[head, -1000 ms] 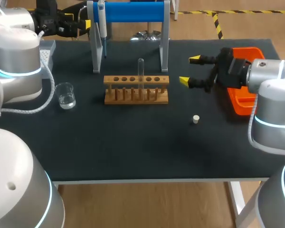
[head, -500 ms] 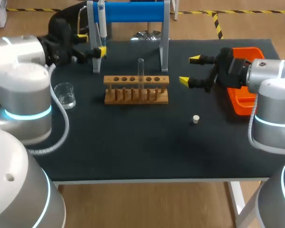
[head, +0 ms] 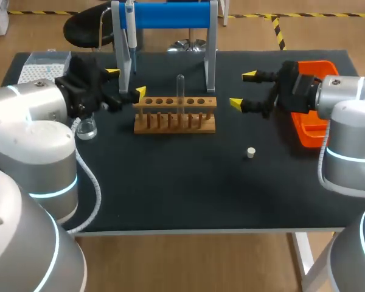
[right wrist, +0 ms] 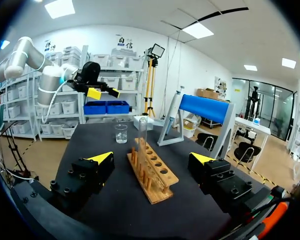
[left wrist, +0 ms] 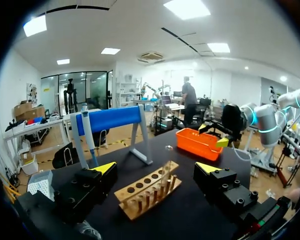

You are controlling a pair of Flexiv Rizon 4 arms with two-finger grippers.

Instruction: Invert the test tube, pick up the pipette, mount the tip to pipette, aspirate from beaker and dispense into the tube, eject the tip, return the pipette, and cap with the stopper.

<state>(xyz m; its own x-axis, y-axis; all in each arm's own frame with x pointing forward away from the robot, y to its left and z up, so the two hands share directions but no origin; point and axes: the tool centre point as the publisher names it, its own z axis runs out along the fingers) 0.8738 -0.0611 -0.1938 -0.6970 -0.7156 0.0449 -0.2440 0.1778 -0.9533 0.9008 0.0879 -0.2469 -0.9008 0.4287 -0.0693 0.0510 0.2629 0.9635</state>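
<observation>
Black-topped table [head: 170, 194]. Blue-barred stand [head: 170, 15] near the far edge, pipette [head: 130, 33] hanging at its left post. Wooden rack [head: 174, 114] in front of the stand, apart from its feet; test tube [head: 180, 91] upside down in one of the rack's middle holes. Beaker [head: 85, 126] left of the rack, partly hidden by the left arm. Tip box [head: 42, 64] at the far left corner. Orange tray [head: 310, 131] against the right edge, partly covered by the right arm. Stopper [head: 250, 152] alone on the mat, nearer than the rack and to its right, well apart from rack, tray and near edge. Left gripper [head: 126, 82]: fingers spread, holding nothing, just beside the rack's left end, between the stand's left leg and the rack. Right gripper [head: 243, 89]: fingers spread, holding nothing, over the mat between rack and tray, well apart from the rack's right end. In both wrist views the rack lies ahead of the spread fingers, untouched.
</observation>
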